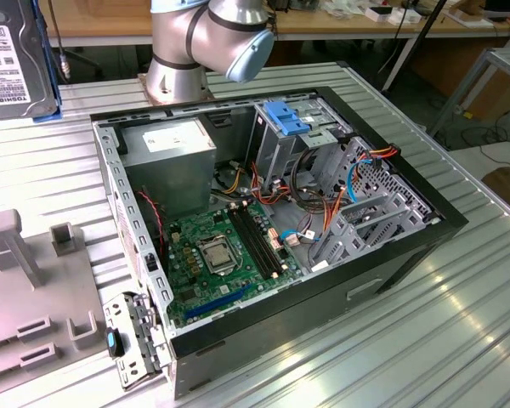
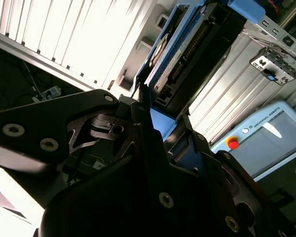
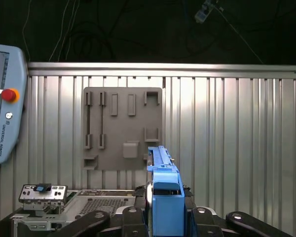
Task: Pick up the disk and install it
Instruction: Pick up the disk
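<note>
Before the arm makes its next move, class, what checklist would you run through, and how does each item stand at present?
1. The disk clamped in the gripper: ok.
2. The disk raised clear of the grey fixture plate: ok.
3. The computer case open on top: ok.
4. The disk above the drive cage: not ok; it hangs over the table.
5. The cables clear of the cage's slot: cannot tell.
</note>
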### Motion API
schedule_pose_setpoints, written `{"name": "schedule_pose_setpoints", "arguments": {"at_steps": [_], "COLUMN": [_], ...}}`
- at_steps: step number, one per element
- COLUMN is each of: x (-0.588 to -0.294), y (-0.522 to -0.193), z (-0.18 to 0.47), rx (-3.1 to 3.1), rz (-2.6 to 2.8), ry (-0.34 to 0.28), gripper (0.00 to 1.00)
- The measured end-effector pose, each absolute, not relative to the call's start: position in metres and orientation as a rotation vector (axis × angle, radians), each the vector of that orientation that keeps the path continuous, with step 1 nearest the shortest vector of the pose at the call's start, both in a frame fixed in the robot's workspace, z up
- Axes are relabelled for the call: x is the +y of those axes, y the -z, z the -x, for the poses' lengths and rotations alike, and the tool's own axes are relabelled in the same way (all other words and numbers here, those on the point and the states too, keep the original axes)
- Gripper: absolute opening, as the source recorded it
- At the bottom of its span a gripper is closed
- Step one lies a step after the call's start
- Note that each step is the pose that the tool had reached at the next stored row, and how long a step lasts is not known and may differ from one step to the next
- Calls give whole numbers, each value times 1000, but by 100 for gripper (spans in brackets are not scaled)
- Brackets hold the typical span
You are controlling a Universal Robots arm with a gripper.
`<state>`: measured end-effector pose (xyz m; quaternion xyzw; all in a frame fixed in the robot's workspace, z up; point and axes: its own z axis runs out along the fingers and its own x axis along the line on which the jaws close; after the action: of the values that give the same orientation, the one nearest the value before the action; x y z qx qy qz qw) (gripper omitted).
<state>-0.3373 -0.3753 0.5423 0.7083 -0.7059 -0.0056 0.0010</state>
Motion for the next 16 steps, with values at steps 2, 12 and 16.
{"name": "schedule_pose_setpoints", "arguments": {"at_steps": [2,12,16], "x": [-375,-375,-375], "y": [-542,-542,-542], "z": [334,317,310], "rx": [-2216,-2216,-2216], "rz": [-2224,-2224,-2224], "ry": [18,17,17], "gripper": [37,37,37]}}
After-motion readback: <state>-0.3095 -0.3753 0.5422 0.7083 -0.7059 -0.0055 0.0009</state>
